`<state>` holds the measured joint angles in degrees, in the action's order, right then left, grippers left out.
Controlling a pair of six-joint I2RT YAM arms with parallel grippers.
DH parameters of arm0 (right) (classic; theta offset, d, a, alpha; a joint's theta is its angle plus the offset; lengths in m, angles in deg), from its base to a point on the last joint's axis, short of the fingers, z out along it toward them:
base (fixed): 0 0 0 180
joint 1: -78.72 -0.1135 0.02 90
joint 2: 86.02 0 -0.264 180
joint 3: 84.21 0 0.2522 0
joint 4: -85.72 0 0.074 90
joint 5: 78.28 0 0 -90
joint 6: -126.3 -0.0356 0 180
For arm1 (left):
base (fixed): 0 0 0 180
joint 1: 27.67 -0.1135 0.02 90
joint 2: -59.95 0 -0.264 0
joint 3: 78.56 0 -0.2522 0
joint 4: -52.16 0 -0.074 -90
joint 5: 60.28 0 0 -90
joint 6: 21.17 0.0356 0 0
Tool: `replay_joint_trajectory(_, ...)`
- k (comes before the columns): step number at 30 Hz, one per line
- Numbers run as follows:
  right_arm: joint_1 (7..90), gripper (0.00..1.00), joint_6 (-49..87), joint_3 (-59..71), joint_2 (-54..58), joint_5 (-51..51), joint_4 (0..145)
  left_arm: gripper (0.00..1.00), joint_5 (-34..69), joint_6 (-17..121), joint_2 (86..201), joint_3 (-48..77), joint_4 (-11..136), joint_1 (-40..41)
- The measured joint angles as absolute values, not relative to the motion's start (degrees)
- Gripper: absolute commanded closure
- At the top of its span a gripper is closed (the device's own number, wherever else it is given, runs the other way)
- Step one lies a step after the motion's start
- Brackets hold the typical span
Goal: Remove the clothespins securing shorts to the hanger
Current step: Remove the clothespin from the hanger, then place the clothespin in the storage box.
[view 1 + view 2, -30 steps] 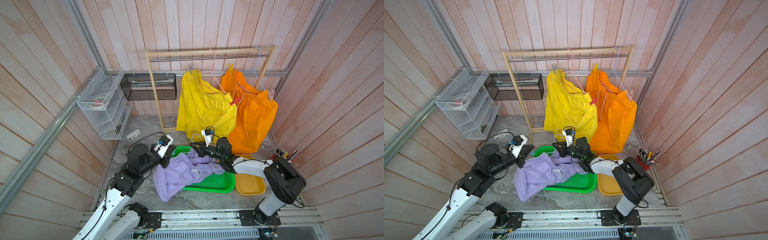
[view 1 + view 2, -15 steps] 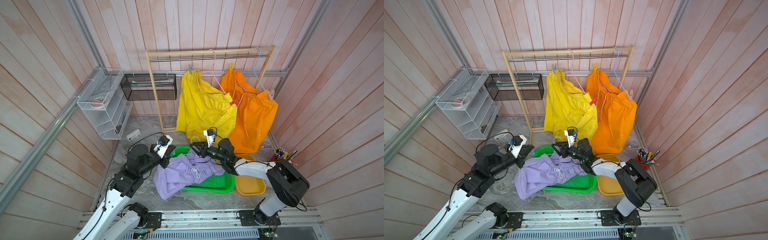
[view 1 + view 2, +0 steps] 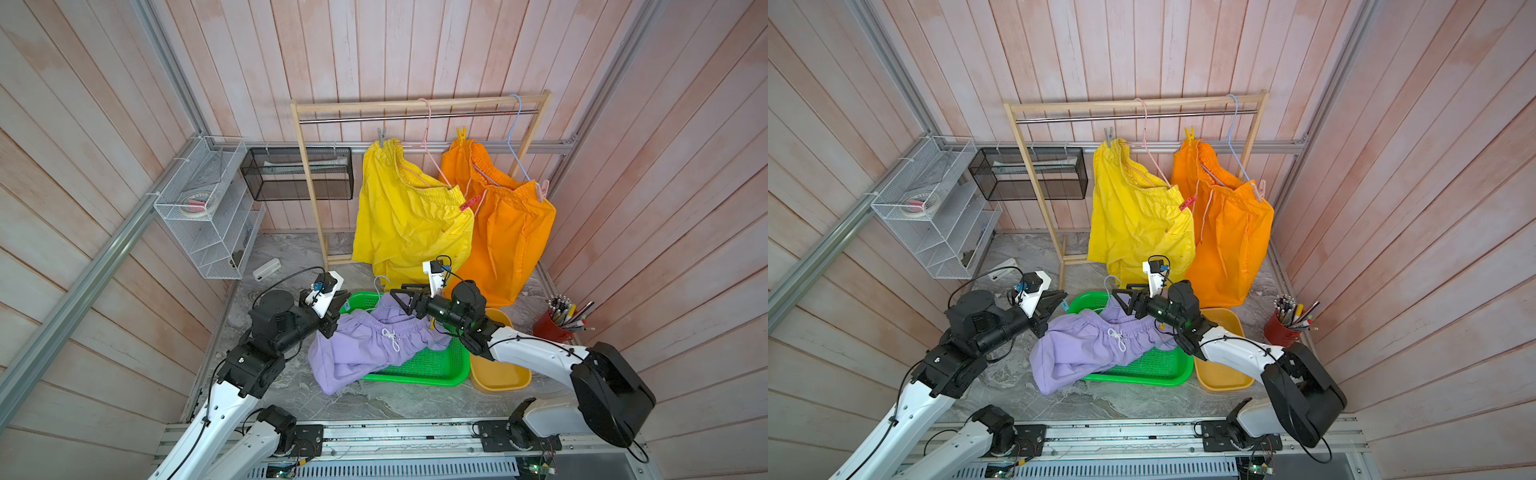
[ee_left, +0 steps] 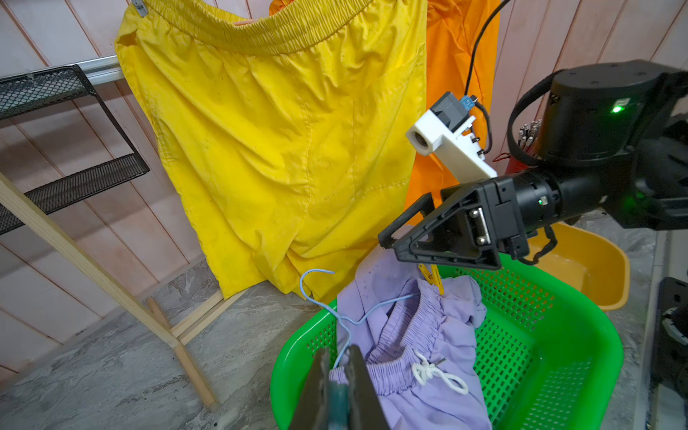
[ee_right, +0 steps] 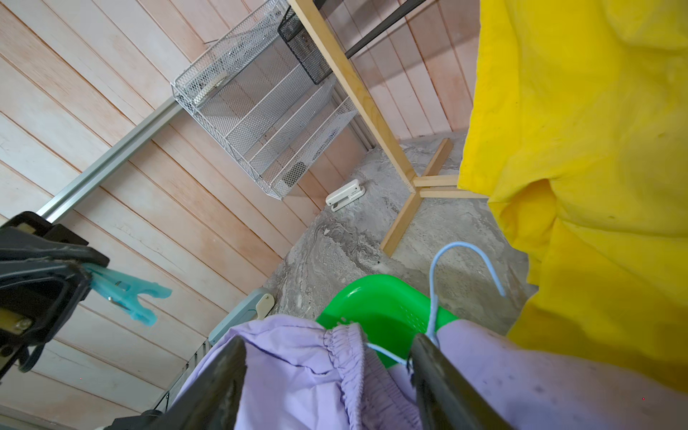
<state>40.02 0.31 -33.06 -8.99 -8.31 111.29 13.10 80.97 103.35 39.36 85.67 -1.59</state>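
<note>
Lilac shorts [image 3: 365, 345] lie half in the green basket [image 3: 436, 370] on a pale blue hanger [image 4: 316, 294]. A yellow clothespin [image 4: 432, 277] grips their waistband. My right gripper [image 3: 399, 291] hovers open just over that waistband [image 5: 346, 357], holding nothing, and the hanger wire passes beside one finger. My left gripper [image 3: 343, 301] is shut on a teal clothespin [image 5: 126, 294] at the basket's left rim. Yellow shorts [image 3: 407, 220] and orange shorts [image 3: 511, 232] hang on the rack, pinned by grey [image 3: 381, 135], yellow [image 3: 460, 134], red [image 3: 469, 203] and pale pink [image 3: 542, 189] clothespins.
A yellow tub [image 3: 498, 374] sits right of the basket, under my right arm. A red cup of pens [image 3: 552, 328] stands at the far right. The wooden rack's foot [image 4: 178, 335], a white stapler [image 3: 266, 270], a wire shelf [image 3: 208, 208] and a black mesh basket [image 3: 299, 174] are at the left.
My right gripper has opened and risen a little off the lilac shorts. The left arm holds still with the teal clothespin.
</note>
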Motion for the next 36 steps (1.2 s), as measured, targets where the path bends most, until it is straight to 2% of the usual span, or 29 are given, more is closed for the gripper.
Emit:
replay_joint_trajectory(7, 43.78, 0.17, 2.84, -34.57, -23.11, -3.11, 100.78, 0.89, 10.04, 77.41, 106.13, 37.44, 83.94, 0.84)
replay_joint_trajectory(13, 47.39, 0.11, 6.19, -34.57, -37.25, 4.15, 89.79, 0.89, 11.28, 74.7, 111.0, 34.92, 77.78, 11.99)
replay_joint_trajectory(15, 48.77, 0.1, 7.21, -34.48, -41.84, 7.08, 85.48, 0.84, 12.35, 74.44, 114.96, 32.85, 75.31, 16.86)
replay_joint_trajectory(19, 50.08, 0.07, 9.64, -33.24, -49.53, 13.22, 77.7, 0.83, 11.94, 72.84, 123.9, 29.92, 68.14, 22.83)
replay_joint_trajectory(28, 50.16, 0.05, 13.79, -30.26, -62.23, 25.96, 70.77, 0.81, 9.36, 68.51, 143.92, 25.37, 52.05, 26.63)
replay_joint_trajectory(36, 50.16, 0.05, 15.39, -30.33, -64.57, 30.86, 68.67, 0.75, 8.51, 67.03, 158.91, 16.5, 45.01, 31.05)
